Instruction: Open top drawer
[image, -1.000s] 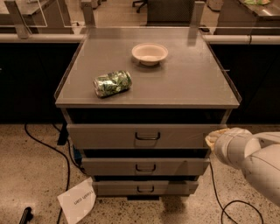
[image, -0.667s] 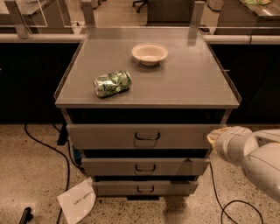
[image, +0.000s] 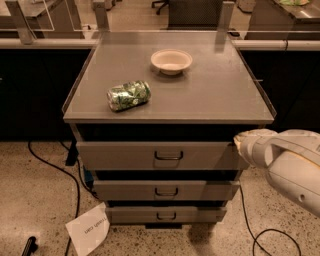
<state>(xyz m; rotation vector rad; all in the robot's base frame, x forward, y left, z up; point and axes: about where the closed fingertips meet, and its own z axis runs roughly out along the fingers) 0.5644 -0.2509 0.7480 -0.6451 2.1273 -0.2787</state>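
your gripper (image: 246, 142) by right end of top drawer (image: 150, 156) front | grip state: you can't tell | can (image: 129, 95), bowl (image: 171, 61) on surface (image: 215, 95)

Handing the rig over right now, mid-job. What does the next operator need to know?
Tool: by the right end of the top drawer, level with its front and well off the handle.
Top drawer: no interior showing, looks shut; handle at centre, untouched.
Done: approach only.
Left: move the tool to the handle, grip it, pull the drawer out.
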